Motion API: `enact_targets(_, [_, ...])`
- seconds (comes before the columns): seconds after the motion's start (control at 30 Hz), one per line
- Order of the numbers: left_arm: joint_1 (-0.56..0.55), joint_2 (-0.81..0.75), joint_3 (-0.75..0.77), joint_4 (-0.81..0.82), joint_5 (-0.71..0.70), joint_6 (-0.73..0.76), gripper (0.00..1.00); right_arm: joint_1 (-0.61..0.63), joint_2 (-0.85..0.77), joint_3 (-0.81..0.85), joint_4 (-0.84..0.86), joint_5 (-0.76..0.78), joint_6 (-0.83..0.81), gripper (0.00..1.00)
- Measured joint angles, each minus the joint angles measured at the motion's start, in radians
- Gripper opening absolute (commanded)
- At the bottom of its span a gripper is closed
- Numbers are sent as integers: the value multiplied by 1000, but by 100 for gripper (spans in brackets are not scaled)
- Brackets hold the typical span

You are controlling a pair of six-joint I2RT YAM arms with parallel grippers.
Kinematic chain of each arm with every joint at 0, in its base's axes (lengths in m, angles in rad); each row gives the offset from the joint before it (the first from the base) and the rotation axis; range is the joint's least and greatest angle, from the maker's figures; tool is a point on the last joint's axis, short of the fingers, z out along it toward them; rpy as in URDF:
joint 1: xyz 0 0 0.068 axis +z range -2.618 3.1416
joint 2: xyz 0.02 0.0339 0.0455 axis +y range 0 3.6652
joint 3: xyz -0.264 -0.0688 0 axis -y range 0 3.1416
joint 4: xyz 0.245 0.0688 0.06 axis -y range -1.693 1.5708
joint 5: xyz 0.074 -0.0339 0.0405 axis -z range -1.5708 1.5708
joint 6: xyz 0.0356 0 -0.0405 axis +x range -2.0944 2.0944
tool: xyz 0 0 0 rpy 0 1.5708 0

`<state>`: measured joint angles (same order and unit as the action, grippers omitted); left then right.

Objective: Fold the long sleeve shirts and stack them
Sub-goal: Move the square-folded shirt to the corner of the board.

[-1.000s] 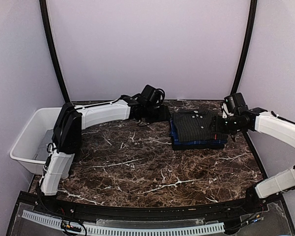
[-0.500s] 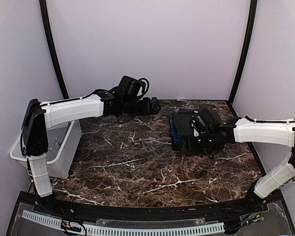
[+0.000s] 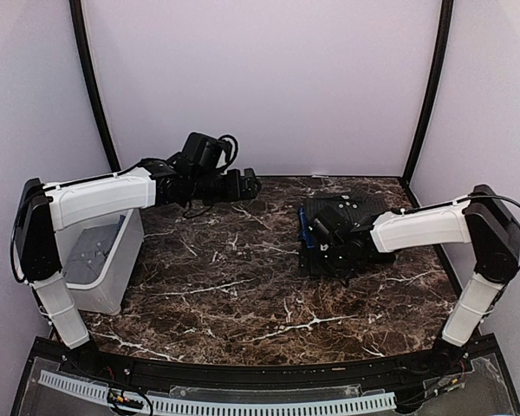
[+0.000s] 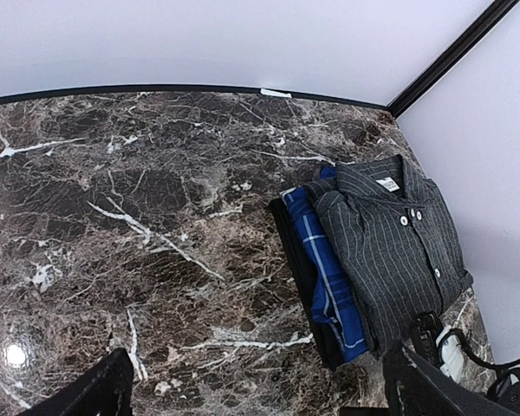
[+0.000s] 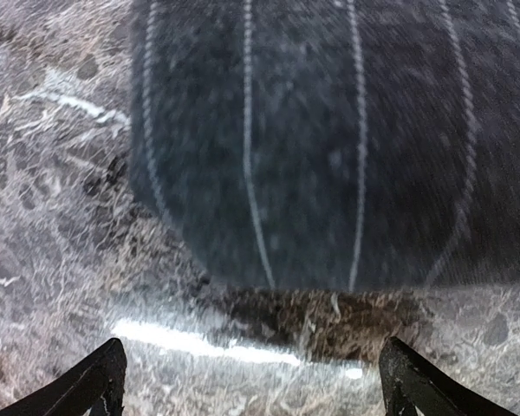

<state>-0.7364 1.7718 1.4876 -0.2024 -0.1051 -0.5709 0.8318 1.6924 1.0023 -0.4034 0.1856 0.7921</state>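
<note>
Bin (image 3: 113, 273) of white plastic stands nearest, at 9 o'clock by the left edge of the table (image 3: 243, 303); what lies inside is too dim to name.

Further in, the right hand (image 3: 322, 236) hangs low at the near-left edge of the stack. Its fingers are spread wide with nothing between them. Its own camera shows the pinstriped hem just ahead and bare marble below. That pose would suit squaring the edge or simply keeping off the cloth.

At 2 o'clock lies the black pinstripe shirt (image 4: 390, 243), folded with its collar toward 12 o'clock. It rests on the plaid shirt (image 4: 325, 277), whose blue edge peeks out on the 9 o'clock side. With both shirts and a black one beneath them folded and stacked, the task looks close to done.

Farthest, at 11 o'clock, the left hand (image 3: 243, 185) hovers high and well apart from the stack. Its fingers are apart and hold nothing. It is probably held there to leave the right arm room.
</note>
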Motion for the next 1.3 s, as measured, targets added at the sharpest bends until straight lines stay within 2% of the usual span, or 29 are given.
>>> enact_targets(0.4, [23, -14, -23, 5, 0, 0, 99, -5, 187, 156, -40, 99, 30, 99])
enact_targets(0.6, [23, -16, -24, 4, 0, 0, 99, -38, 228, 206, -55, 127, 33, 99])
enact_targets(1.03, [23, -63, -60, -9, -9, -1, 99, -277, 272, 252, -49, 143, -79, 99])
enact_targets(1.3, [23, -71, -77, -10, -8, -10, 99, -393, 413, 460, -55, 99, -141, 99])
